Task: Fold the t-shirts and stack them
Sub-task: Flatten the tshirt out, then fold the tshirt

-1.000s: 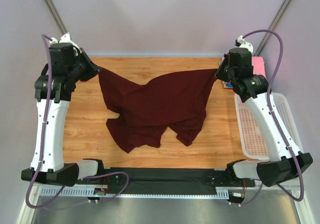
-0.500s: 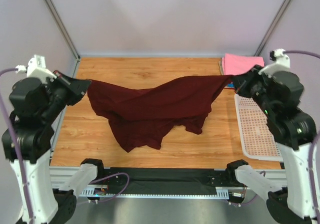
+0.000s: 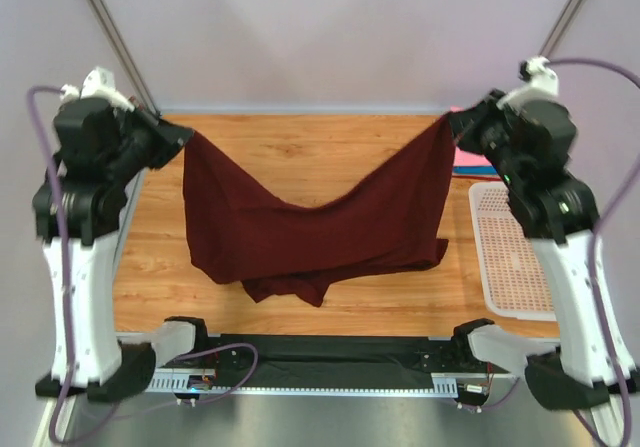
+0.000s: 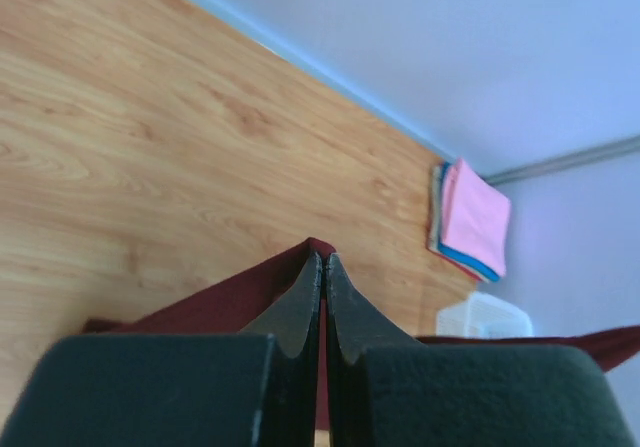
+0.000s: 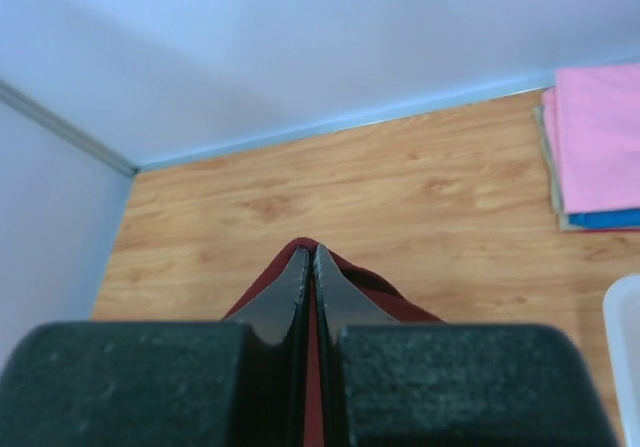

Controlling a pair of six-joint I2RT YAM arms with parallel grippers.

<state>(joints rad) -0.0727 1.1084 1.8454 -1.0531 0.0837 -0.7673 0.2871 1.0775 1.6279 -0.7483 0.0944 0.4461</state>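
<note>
While left gripper (image 3: 185,137) and right gripper (image 3: 452,125) hold it up over the table (image 3: 300,147), the tee (image 3: 310,232) hangs between them like a hammock. Left is clamped on one top corner above the table's left side. Right is clamped on the other corner above its far right. Both wrist views show the jaws fully pinched with only a thin lip of maroon cloth poking out at the tips, so the bite is shallow.

The top edge sags in a deep V over the table's middle. The bottom is bunched and looks to rest on the table near its front edge. Can't tell which parts are sleeves or hem.

Step in hand, as I read it: spread the tee flat for folding. To do it well:
- Move the grippers apart along the table's width until the V goes flat. Go gently, the shallow bite could slip.
- Hold both at equal height above the table, else it lands skewed.
- Lift enough that the bunch clears the table and unrolls before laying down.
- Lay the bottom edge down first, then sweep toward the table's far edge so the cloth trails out flat instead of folding under.
- Right gripper is close to the stack (image 3: 468,163) at the table's far right corner, and the basket (image 3: 510,257) sits along the table's right edge. Work inboard of both so the tee doesn't drag them.
- Let go only once the corners touch the table.
</note>
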